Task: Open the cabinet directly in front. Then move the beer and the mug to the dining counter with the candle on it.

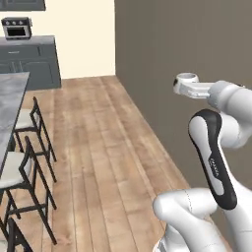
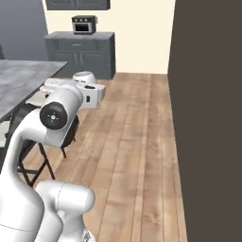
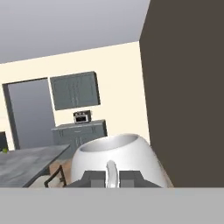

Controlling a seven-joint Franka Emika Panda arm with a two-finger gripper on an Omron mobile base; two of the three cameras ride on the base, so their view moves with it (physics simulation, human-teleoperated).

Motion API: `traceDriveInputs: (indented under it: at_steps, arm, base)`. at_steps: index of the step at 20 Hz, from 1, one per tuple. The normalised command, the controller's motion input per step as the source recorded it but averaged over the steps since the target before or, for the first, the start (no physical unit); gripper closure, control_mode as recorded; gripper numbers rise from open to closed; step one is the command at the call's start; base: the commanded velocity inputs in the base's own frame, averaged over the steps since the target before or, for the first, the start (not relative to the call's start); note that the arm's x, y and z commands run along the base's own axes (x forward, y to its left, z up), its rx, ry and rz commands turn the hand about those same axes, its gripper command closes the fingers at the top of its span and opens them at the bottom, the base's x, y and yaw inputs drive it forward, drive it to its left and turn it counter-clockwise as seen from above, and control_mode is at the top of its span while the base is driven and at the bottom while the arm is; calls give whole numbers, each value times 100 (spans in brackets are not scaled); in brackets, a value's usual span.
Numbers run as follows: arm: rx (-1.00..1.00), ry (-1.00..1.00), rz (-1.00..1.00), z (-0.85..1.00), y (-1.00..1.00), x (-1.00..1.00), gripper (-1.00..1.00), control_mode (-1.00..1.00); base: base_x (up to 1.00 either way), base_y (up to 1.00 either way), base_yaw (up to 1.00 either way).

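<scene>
Hand view: gripper [image 3: 112, 178] pinches the handle of the white mug [image 3: 114, 157], held in the air right of the dining counter [image 3: 26, 161], beside a dark wall [image 3: 188, 87].

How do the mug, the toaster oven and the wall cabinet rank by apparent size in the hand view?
1. mug, largest only because it is nearest
2. wall cabinet
3. toaster oven

Flat, even rendered light throughout; no visible lamp. Wood floor [image 1: 103, 157] bright, cream back wall [image 2: 142, 38] evenly lit. Dark side wall [image 3: 188, 92] uniform, no shading gradient. Stools [image 1: 29, 147] cast no clear shadows. Mug [image 3: 116, 159] softly shaded underneath, no glare. Low resolution, slightly soft edges; no lens distortion.
</scene>
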Motion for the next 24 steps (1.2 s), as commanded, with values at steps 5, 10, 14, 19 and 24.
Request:
traceDriveInputs:
  at_steps: [5, 10, 14, 19, 24]
  arm:
    - [0, 0, 0, 0, 0, 0, 100, 100]
    - [0, 0, 0, 0, 0, 0, 100, 100]
    - [0, 0, 0, 0, 0, 0, 100, 100]
    - [0, 0, 0, 0, 0, 0, 100, 100]
    - [0, 0, 0, 0, 0, 0, 100, 100]
  base:
    - [100, -1, 62]
    - [71, -4, 80]
    - [39, -5, 86]
    - [26, -7, 88]
    - [24, -9, 87]
